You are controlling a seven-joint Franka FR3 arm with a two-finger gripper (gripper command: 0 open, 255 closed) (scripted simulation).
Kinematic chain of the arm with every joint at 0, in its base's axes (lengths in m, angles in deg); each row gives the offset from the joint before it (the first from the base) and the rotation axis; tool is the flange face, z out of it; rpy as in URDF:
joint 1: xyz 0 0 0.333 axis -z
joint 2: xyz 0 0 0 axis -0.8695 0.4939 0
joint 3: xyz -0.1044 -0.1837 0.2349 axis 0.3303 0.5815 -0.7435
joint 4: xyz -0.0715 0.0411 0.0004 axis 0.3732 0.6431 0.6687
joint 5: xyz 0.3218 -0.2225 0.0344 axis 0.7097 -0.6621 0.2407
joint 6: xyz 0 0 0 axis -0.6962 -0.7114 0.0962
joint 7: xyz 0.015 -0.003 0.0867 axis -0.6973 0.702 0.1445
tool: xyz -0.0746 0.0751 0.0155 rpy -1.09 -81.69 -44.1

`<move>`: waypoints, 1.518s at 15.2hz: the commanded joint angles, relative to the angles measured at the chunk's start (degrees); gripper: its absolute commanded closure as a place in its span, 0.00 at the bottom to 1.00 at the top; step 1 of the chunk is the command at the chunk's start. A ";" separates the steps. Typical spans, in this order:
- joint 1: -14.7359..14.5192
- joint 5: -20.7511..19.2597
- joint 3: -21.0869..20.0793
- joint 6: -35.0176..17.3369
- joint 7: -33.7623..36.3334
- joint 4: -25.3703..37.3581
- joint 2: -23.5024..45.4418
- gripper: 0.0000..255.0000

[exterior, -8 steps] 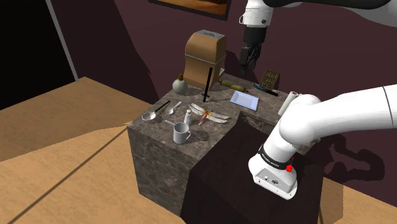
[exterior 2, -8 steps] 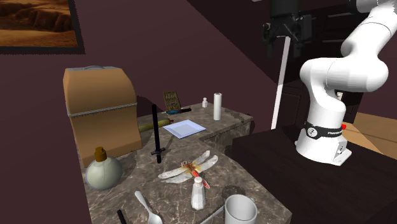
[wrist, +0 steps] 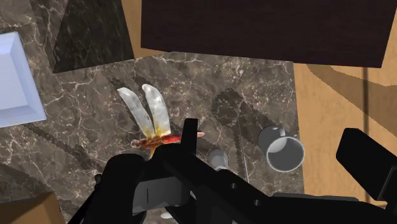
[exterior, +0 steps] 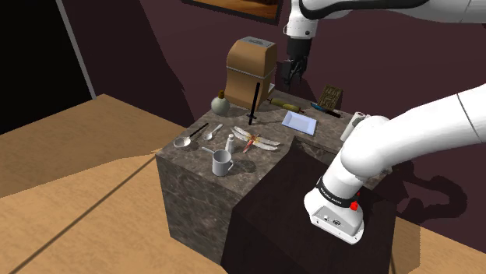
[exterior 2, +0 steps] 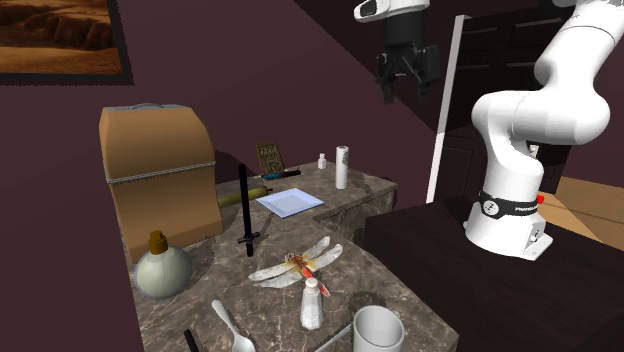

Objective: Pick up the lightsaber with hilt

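Zero progress on the actual grab so far: the gripper (exterior 2: 406,90) hangs high in the upper middle of the second exterior view, jaws apart and holding nothing. The lightsaber (exterior 2: 243,200) stands upright on the marble counter (exterior 2: 370,270), left of centre in that view, hilt end down, just in front of the brown box (exterior 2: 160,180) (touching it or not, can't tell). Left to do, I reckon: come down, close on it, lift. Clutter-wise, a white tray (exterior 2: 289,201) sits just to its right, a dragonfly (exterior 2: 300,263) lies below it in frame, and a shaker (exterior 2: 312,300), a mug (exterior 2: 378,330) and a round flask (exterior 2: 162,270) sit lower down. The box looks like the tightest neighbour for the approach.
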 commanded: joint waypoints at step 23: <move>5.29 9.45 12.66 -21.18 -18.18 33.22 51.02 0.00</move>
